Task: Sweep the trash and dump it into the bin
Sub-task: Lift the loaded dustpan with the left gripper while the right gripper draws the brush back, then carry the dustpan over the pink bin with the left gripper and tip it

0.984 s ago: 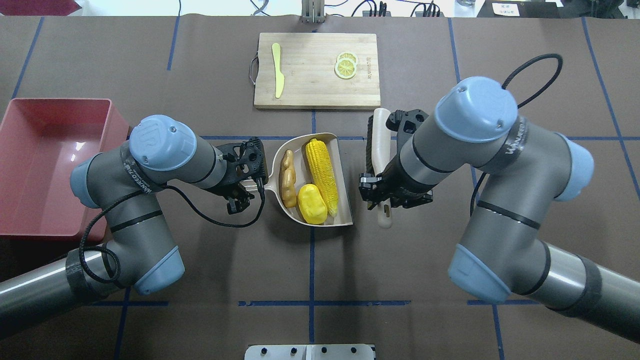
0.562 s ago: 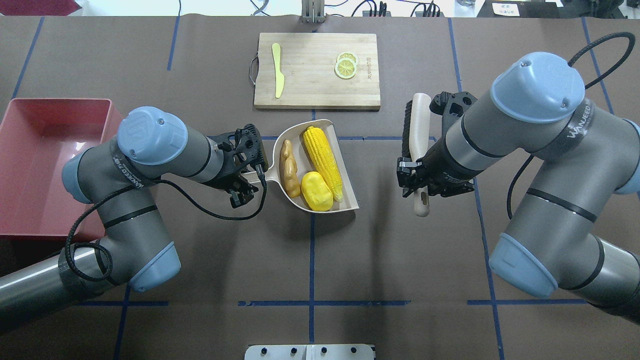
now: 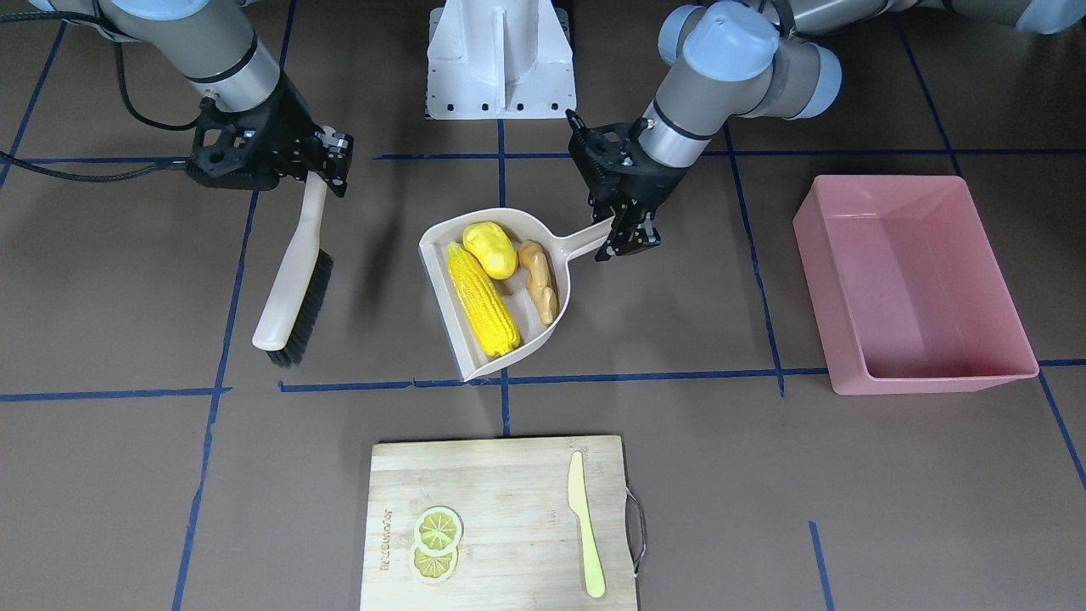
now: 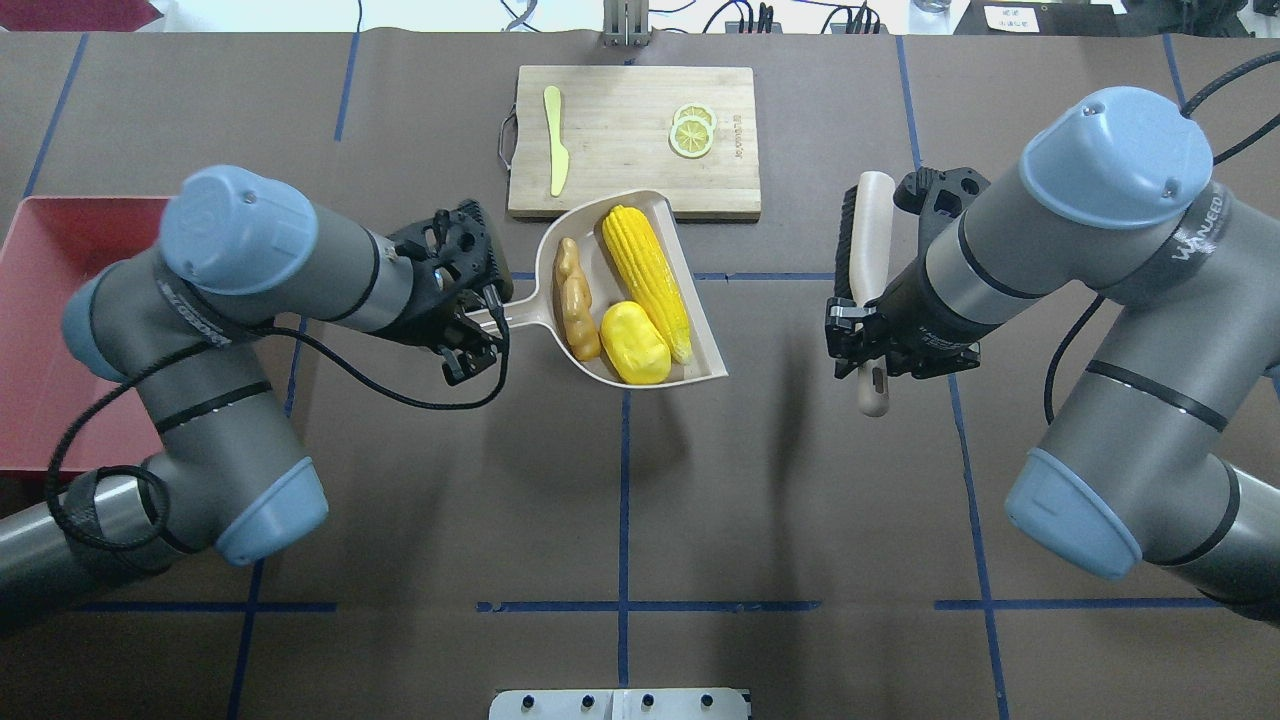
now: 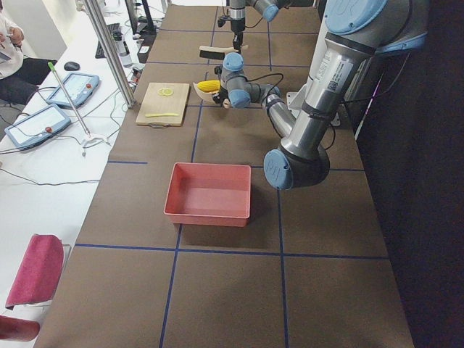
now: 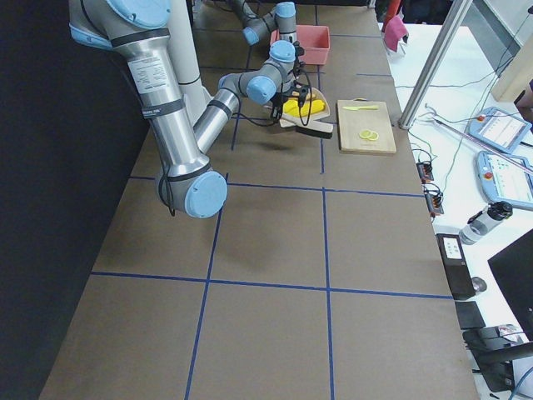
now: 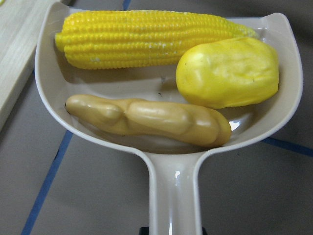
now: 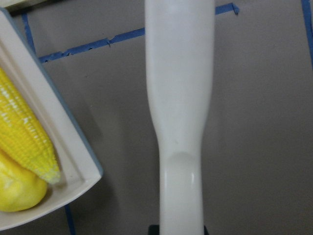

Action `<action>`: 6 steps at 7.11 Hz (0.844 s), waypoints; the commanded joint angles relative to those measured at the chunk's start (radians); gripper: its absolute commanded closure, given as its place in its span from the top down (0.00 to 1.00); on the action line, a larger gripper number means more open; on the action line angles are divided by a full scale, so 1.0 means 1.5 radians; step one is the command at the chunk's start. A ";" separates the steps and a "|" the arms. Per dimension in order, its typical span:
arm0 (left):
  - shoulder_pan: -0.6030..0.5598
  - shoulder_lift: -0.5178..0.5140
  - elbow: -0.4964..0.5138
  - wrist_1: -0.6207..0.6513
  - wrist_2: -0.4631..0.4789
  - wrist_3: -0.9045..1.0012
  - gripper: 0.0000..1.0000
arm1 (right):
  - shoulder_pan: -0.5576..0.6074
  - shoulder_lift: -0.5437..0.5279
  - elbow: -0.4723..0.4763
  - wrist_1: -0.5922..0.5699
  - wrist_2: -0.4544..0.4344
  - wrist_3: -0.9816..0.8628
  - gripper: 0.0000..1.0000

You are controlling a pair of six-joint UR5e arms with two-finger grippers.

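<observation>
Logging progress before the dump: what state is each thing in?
left gripper: shut on dustpan handle
right gripper: shut on brush handle
dustpan: raised, loaded
corn cob: in dustpan
potato lump: in dustpan
ginger root: in dustpan
brush: held, clear of dustpan
bin: empty

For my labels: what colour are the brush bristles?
The bristles are black, best seen in the exterior front-facing view.

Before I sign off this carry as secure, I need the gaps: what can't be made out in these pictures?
Bin: overhead view, partly behind the left arm.
Grip of the left claw: left wrist view, dustpan handle runs off the bottom edge.
Ginger root: both side views, too small.
</observation>
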 commanded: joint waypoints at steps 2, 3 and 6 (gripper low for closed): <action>-0.183 0.097 -0.059 0.004 -0.178 -0.020 0.00 | 0.037 -0.065 -0.002 0.002 -0.002 -0.099 0.00; -0.267 0.137 -0.058 0.005 -0.280 -0.018 0.00 | 0.046 -0.078 -0.002 0.003 -0.002 -0.124 0.00; -0.482 0.269 -0.047 0.003 -0.448 0.138 0.00 | 0.048 -0.079 -0.016 0.006 -0.010 -0.132 0.00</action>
